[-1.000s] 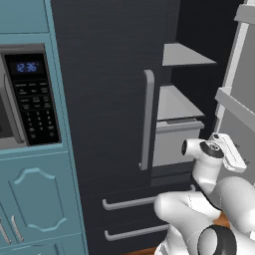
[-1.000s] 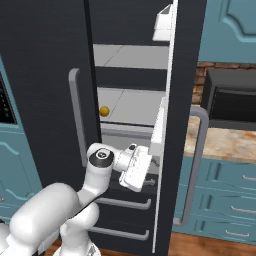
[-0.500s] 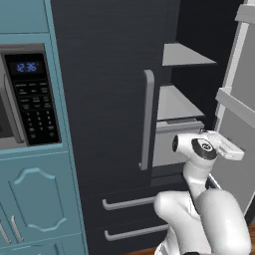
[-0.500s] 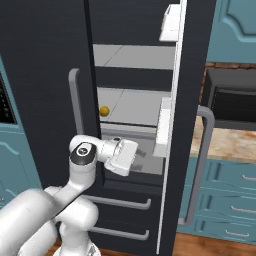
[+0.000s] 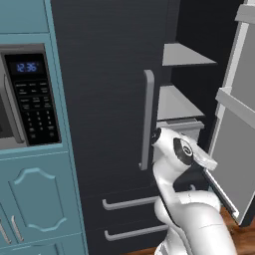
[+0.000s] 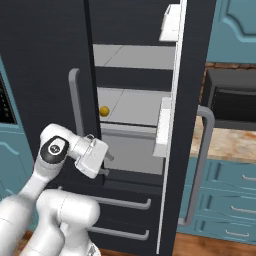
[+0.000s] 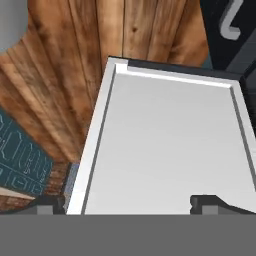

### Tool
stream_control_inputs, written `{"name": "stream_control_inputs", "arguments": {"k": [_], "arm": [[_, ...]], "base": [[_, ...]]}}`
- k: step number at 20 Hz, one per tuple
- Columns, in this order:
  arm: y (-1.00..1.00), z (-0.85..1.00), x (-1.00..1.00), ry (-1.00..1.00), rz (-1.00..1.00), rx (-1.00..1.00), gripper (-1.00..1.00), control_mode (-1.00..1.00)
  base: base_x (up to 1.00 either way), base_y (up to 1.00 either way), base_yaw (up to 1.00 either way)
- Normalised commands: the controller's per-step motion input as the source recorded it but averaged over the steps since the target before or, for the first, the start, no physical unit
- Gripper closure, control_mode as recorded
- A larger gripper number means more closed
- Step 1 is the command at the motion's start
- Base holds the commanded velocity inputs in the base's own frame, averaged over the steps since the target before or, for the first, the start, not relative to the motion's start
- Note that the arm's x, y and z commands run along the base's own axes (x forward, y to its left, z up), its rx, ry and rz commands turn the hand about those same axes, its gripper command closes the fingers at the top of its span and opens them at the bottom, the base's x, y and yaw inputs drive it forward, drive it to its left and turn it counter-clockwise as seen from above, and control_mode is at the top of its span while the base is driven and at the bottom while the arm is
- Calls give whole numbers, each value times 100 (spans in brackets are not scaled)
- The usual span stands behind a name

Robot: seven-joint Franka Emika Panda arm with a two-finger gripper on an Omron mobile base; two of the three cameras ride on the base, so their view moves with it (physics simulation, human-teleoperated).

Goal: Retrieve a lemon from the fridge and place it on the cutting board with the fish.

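Observation:
The fridge [image 5: 99, 99] stands with its left door shut and its right door [image 6: 192, 75] swung open. The lemon [image 6: 104, 111], small and yellow, lies at the left end of a grey middle shelf [image 6: 135, 107] inside. My gripper [image 6: 106, 159] hangs below and just in front of that shelf, at the edge of the shut left door, and holds nothing. In the hand view my gripper [image 7: 130, 205] is open, its fingertips [image 7: 215, 202] wide apart, facing the open door's white inner panel [image 7: 165, 140]. The cutting board and the fish are out of view.
A microwave [image 5: 30, 99] sits in the teal cabinet left of the fridge. To the right, a black oven [image 6: 232, 100] stands on a speckled counter [image 6: 225, 142] over teal drawers [image 6: 230, 185]. Below the open door lies wooden floor [image 7: 75, 75].
My arm has swung left, carrying the hand away from the open right door towards the shut left door. The door has opened a little wider. The gripper stays open.

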Motion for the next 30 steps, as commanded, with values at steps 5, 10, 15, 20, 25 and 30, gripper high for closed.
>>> {"name": "stream_control_inputs", "arguments": {"k": [5, 10, 15, 20, 25, 30], "arm": [[42, -7, 74, -26, -58, 33, -100, -100], [26, 0, 54, -29, -71, 25, -100, -100], [1, 0, 7, -23, -83, 32, -100, -100], [6, 3, 0, -38, -80, 35, -100, -100], [62, 8, -22, -65, -57, 22, -100, -100], [98, 18, -19, -73, -31, -4, -100, -100]], "base": [[0, 0, 0], [0, 0, 0], [0, 0, 0], [0, 0, 0], [0, 0, 0], [0, 0, 0]]}}
